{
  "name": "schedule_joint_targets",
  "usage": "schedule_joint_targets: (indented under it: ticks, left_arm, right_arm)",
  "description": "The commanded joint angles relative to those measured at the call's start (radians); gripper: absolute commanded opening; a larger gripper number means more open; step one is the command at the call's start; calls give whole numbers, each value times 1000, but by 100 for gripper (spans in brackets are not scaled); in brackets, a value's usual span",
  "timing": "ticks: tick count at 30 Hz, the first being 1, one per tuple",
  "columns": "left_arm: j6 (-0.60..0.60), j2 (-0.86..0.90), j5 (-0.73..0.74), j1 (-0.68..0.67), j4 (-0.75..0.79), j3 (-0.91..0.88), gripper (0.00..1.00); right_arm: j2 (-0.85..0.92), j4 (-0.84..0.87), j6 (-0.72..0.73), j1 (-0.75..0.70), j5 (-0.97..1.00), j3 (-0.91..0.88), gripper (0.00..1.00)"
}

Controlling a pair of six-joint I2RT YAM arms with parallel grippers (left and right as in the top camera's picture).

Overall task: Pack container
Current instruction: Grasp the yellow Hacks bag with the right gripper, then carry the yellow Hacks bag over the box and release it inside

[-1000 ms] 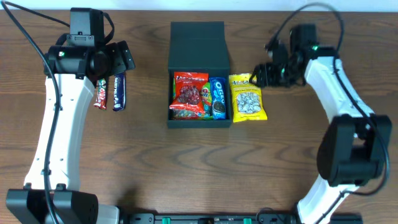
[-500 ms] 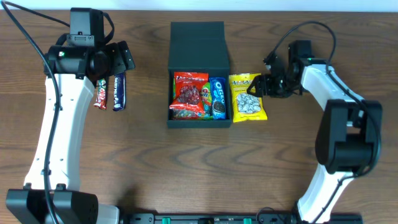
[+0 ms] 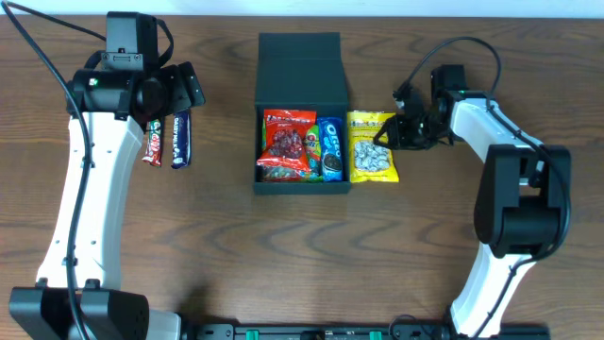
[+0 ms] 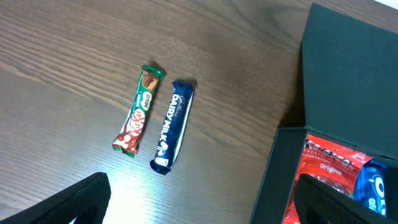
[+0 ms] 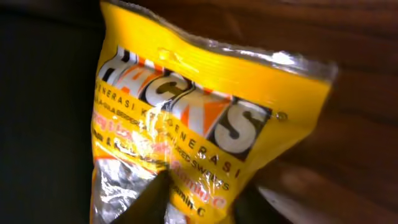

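Well left of the container [image 3: 300, 66], the left gripper [image 4: 202, 186] hangs with its jaws wide apart above a green-and-red chocolate bar [image 4: 140, 111] and a Dairy Milk bar [image 4: 172, 134], which lie side by side on the tabletop [image 3: 236, 255]. The container sits mid-tabletop with its lid flapped back, holding a red snack packet [image 3: 288, 142] and an Oreo packet [image 3: 329, 148]. A yellow Hacks packet [image 5: 186, 124] lies against its right wall, and the right gripper [image 3: 389, 137] is pinched on the packet's outer edge.

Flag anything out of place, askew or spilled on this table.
Nothing is spilled or damaged. Three snacks lie outside the container. The yellow Hacks packet sits slightly tilted beside its right wall, pinched by the right gripper, and two chocolate bars lie on the table to its left.
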Motion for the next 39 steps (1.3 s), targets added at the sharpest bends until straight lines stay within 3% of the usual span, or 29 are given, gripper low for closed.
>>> schedule_joint_targets:
  ticks: [1, 2, 7, 18, 23, 30, 39]
  left_arm:
    - [18, 2, -3, 3, -2, 7, 95]
    - [18, 2, -3, 3, -2, 7, 95]
    - [18, 2, -3, 3, -2, 7, 95]
    - [18, 2, -3, 3, -3, 7, 95]
    - [18, 2, -3, 3, -2, 7, 95]
    - [17, 2, -3, 3, -2, 7, 95]
    - [16, 2, -1, 3, -3, 7, 95]
  right_arm:
    - [31, 3, 0, 32, -15, -4, 6]
    - [31, 3, 0, 34, -15, -4, 1]
    - [28, -39, 0, 25, -29, 40, 1]
    - [-60, -331, 0, -18, -35, 422, 1]
    - [-105, -400, 12, 14, -150, 523, 1]
    - [-124, -394, 104, 88, -371, 506, 1]
    - [-124, -175, 317, 274, -310, 332, 1]
